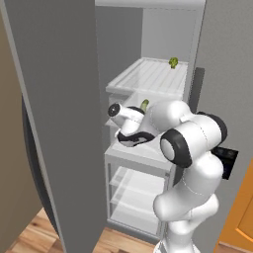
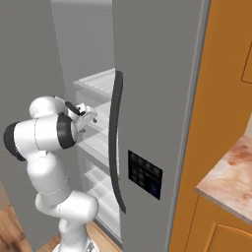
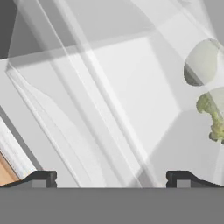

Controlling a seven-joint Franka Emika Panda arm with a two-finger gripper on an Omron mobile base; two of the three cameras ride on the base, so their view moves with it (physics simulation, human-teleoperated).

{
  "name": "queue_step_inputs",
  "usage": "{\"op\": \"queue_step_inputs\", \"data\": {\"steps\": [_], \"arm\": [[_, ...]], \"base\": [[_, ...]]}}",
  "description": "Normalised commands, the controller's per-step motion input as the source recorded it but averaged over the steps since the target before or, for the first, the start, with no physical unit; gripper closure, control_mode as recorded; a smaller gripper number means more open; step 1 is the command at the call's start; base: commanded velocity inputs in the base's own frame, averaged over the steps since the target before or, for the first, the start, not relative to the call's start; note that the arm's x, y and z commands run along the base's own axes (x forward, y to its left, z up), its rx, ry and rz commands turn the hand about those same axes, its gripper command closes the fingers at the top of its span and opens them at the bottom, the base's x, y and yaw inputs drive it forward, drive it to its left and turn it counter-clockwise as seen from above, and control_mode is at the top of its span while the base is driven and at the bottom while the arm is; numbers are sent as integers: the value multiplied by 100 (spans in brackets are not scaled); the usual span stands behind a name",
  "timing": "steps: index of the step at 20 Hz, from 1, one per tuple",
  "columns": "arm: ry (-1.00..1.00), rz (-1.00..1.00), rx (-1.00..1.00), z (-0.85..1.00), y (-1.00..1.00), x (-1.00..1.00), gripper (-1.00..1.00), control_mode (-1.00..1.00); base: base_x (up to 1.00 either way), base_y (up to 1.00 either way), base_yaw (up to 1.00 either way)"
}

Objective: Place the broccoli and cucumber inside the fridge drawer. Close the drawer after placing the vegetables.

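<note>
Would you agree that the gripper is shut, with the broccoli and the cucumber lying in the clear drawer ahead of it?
Not quite: the gripper is open, its two fingertips standing far apart in the hand view. The rest holds: that view shows the broccoli and the cucumber lying in the clear drawer ahead of it.

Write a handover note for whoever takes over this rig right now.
End effector: open, empty, facing the clear drawer.
Broccoli: seen through the plastic at the hand view's right edge; whether it is inside the drawer is unclear.
Cucumber: mid-fridge, just behind the wrist.
Done: nothing confirmed.
Left: get both into the drawer, then close it.
</note>
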Motion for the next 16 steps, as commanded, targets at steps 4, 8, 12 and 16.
{"op": "queue_step_inputs", "data": {"steps": [4, 8, 12, 16], "arm": [[0, 0, 0, 1, -5, -93, -100, -100], [0, 0, 0, 10, 0, -100, -100, -100], [0, 0, 0, 32, 0, -100, -100, -100], [0, 0, 0, 32, 0, -99, -100, -100]], "base": [[0, 0, 0], [0, 0, 0], [0, 0, 0], [0, 0, 0]]}}
